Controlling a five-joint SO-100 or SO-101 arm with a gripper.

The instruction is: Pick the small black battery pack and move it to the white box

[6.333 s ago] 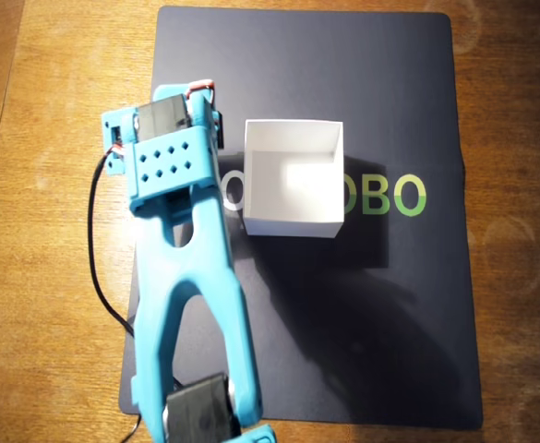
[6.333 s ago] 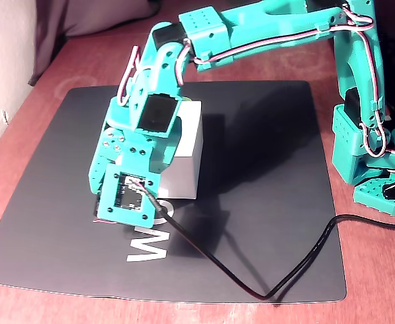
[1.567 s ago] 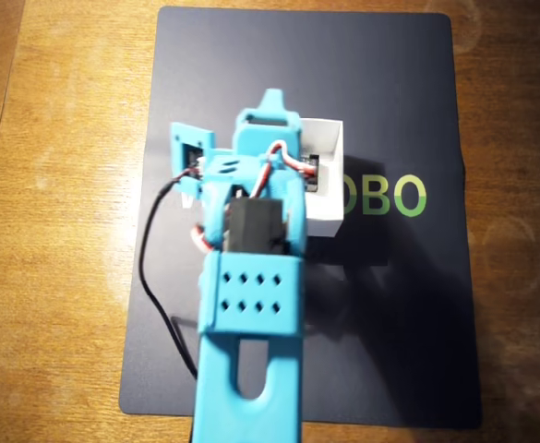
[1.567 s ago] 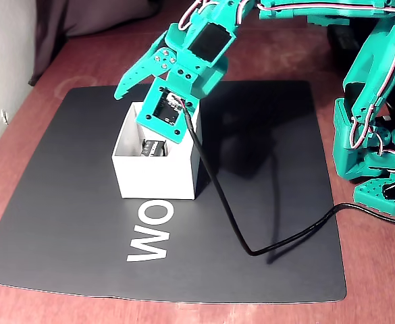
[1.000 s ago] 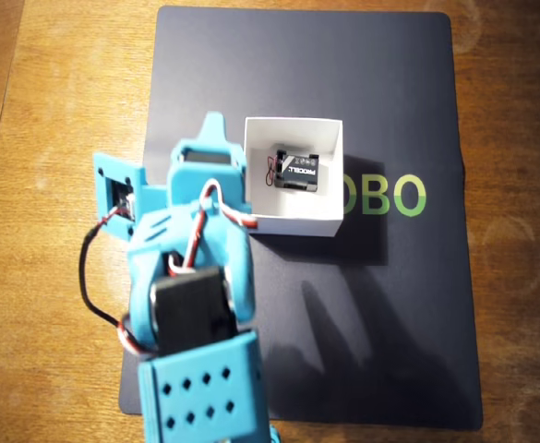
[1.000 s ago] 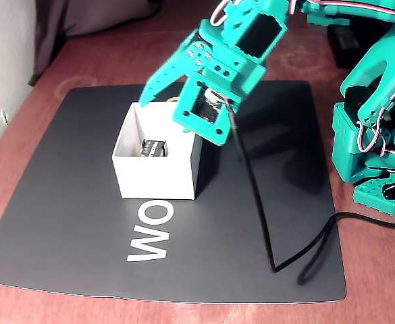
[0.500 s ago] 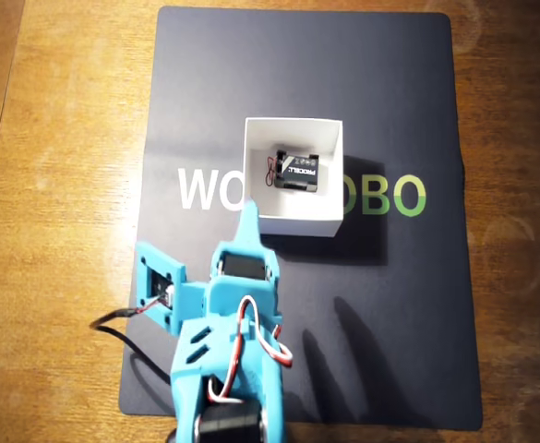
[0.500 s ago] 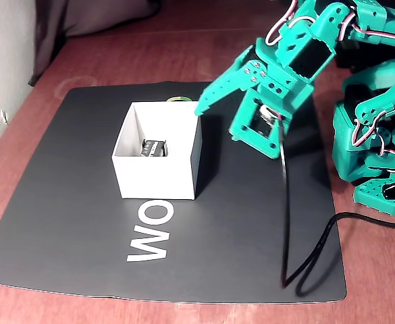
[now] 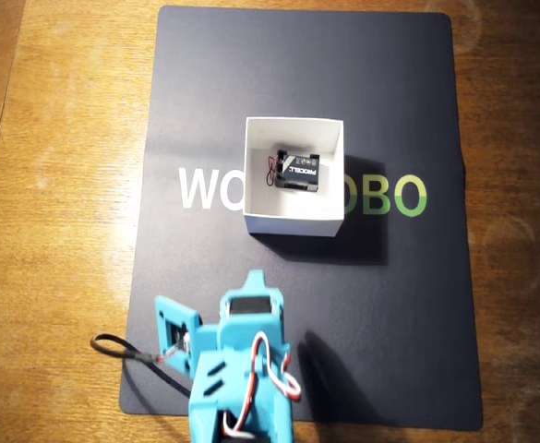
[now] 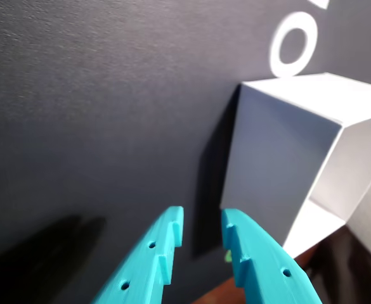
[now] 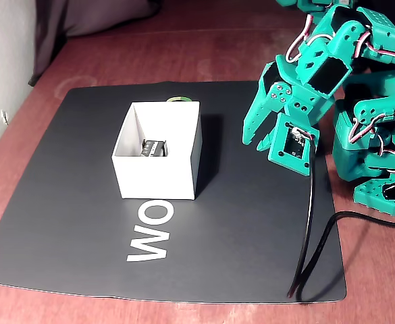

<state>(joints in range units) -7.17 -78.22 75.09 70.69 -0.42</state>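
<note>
Warm, uneven indoor light; sharp fixed cameras, soft close-up wrist camera.

In the overhead view the dark rectangular mat [image 9: 390, 305] is unevenly lit while the wooden table [image 9: 57, 231] glows orange. The square white card box [image 9: 293, 222] throws a shadow toward the near right, and its right inner wall is brightest. In the wrist view the teal gripper [image 10: 201, 237] is slightly blurred, with shadow left of the box wall.

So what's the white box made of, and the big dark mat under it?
The white box looks like thin matte card or paper: sharp folded edges, thin walls. The dark mat seems soft rubber or plastic, faintly textured, with printed letters; I can't be sure which.
</note>
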